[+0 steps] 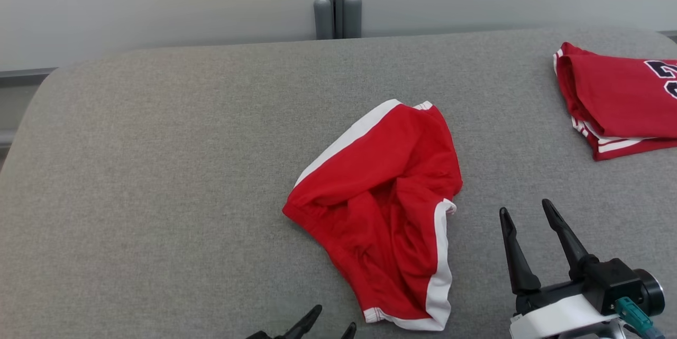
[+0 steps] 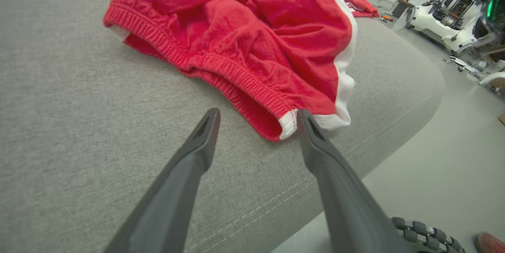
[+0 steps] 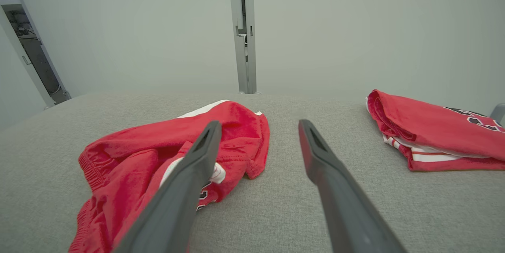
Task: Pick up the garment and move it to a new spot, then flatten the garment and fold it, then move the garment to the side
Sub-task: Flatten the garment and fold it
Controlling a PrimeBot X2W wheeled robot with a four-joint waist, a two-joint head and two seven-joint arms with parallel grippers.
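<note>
Red shorts [image 1: 381, 207] lie crumpled mid grey pad [image 1: 158, 170]; soft, light, likely to sag. Left gripper [image 1: 333, 322] wide, empty, at waistband [image 2: 225, 72] corner; right gripper [image 1: 525, 208] wide, empty, beside. Pinch that elastic, probably the firmest hold.

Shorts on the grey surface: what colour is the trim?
White trim on red shorts; clearest in the head view.

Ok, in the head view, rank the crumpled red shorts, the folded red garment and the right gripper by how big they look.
Largest: crumpled red shorts.
Then, unranked: folded red garment, cut off by the frame edge, and right gripper, nearer the camera; they look about alike.
</note>
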